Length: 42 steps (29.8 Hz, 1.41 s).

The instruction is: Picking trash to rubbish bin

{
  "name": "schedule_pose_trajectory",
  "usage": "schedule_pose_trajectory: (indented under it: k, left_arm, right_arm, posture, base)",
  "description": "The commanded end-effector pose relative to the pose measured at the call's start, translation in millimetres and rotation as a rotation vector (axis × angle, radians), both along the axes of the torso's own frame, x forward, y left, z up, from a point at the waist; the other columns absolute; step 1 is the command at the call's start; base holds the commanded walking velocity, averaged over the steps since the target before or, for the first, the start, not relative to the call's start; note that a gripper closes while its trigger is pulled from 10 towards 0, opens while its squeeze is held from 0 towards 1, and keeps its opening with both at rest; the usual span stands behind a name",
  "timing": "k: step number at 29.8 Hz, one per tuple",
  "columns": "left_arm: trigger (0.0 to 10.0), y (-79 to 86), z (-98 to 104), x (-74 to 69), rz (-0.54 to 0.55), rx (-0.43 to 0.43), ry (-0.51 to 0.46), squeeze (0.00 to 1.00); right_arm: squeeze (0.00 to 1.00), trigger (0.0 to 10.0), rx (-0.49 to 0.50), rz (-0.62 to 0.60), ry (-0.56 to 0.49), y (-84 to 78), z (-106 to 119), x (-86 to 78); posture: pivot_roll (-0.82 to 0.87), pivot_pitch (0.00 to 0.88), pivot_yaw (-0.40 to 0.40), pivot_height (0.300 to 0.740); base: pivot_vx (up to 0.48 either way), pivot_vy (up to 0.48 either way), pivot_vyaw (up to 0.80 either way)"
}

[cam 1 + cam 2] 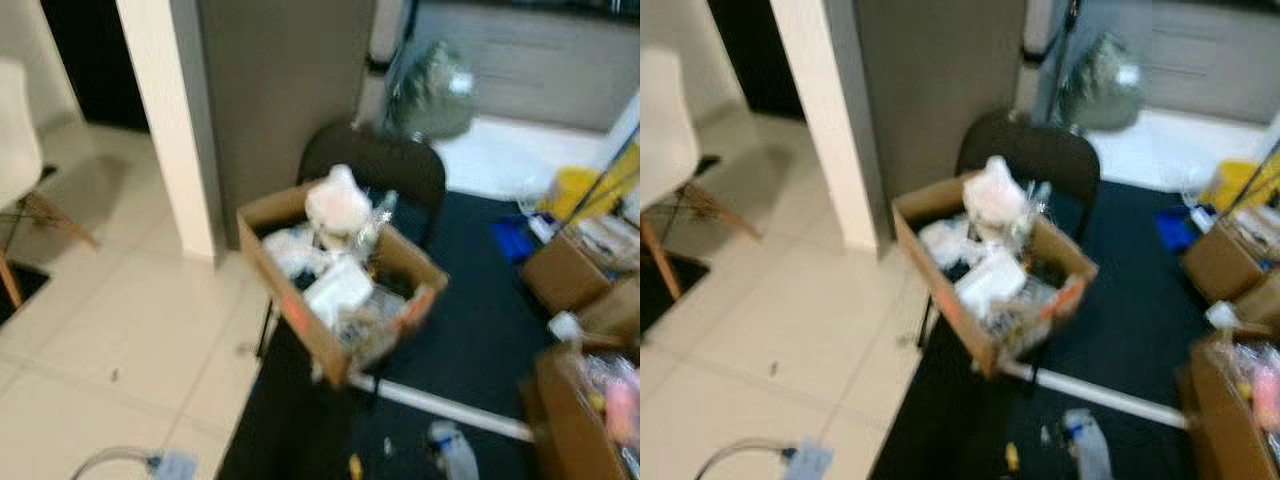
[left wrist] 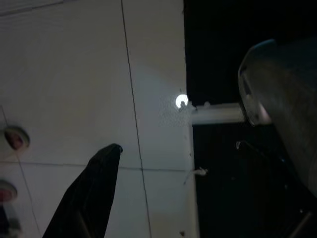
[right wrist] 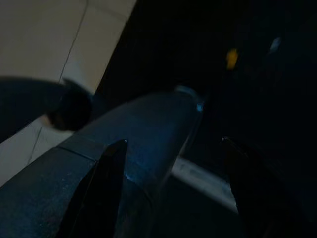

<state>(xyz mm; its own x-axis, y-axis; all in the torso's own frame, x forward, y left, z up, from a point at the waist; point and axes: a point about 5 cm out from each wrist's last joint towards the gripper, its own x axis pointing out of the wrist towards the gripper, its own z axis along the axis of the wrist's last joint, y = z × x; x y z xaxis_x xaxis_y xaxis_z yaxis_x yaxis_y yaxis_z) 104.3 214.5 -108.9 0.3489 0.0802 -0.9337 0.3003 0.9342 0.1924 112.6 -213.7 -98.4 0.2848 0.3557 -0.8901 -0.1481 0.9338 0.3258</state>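
1. The floor is pale cream tile (image 1: 130, 340) on the robot's left and a dark carpet (image 1: 470, 340) on its right; the head views are slightly blurred.
2. A white pillar (image 1: 165, 120) and a grey wall panel (image 1: 280, 90) stand at the far edge of the tile, with a dark doorway to their left. A pale chair with wooden legs (image 1: 25, 190) sits at the far left.
3. A black chair (image 1: 372, 170) stands on the carpet, and an open cardboard box (image 1: 340, 270) rests tilted on its seat. The box holds trash: a white crumpled bag (image 1: 338, 205) at the top, a white flat packet (image 1: 340, 290) in the middle, and clear plastic scraps around them.
4. A white tube (image 1: 440, 405) lies on the carpet just below the box.
5. More cardboard boxes (image 1: 570, 270) sit at the right edge, one (image 1: 585, 420) with colourful items inside. A yellow object (image 1: 580, 190) and a blue item (image 1: 515, 240) lie beyond them.
6. A grey cable with a plug (image 1: 150, 462) lies on the tile near the bottom.
7. The left gripper (image 2: 99, 193) hangs above the tile-carpet border; one black finger is in sight, so whether it is open cannot be told.
8. The right gripper (image 3: 173, 188) hangs over the dark carpet, fingers spread apart and holding nothing.
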Motion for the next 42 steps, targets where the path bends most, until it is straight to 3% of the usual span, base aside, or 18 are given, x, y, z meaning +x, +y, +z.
schedule_pose_trajectory:
  k: [1,11,24,37,42]
  left_arm:
    - [10.0,1.2,2,4.9,0.002,0.002,-0.018,0.00]
    - [10.0,2.5,2,4.6,0.008,0.006,-0.018,0.00]
    - [10.0,3.8,3,7.7,0.005,0.012,-0.027,0.00]
    - [10.0,5.9,4,11.4,-0.008,0.031,-0.041,0.00]
    - [10.0,17.8,9,17.7,0.011,0.076,-0.071,0.00]
  right_arm:
    - [0.00,10.0,-0.026,0.028,0.047,4.9,-5,-11.9]
    - [0.00,10.0,-0.204,-0.039,0.102,-2.0,-13,-33.2]
    - [0.00,10.0,-0.339,0.005,0.098,-5.0,-14,-30.1]
    - [0.00,10.0,-0.462,0.086,0.144,-8.9,-16,-37.6]
    - [0.00,10.0,-0.484,0.100,0.151,-6.2,-17,-40.4]
  posture:
    - [0.07,0.019,-0.002,0.740]
    - [0.08,0.027,0.004,0.740]
    - [0.09,0.028,0.015,0.740]
    - [0.09,0.019,0.020,0.740]
    - [0.09,0.014,0.041,0.740]
  base:
    - [0.000,0.000,0.00]
    - [0.000,0.000,-0.08]
    - [0.000,0.000,-0.79]
    - [0.000,0.000,-0.79]
    - [0.000,0.000,-0.79]
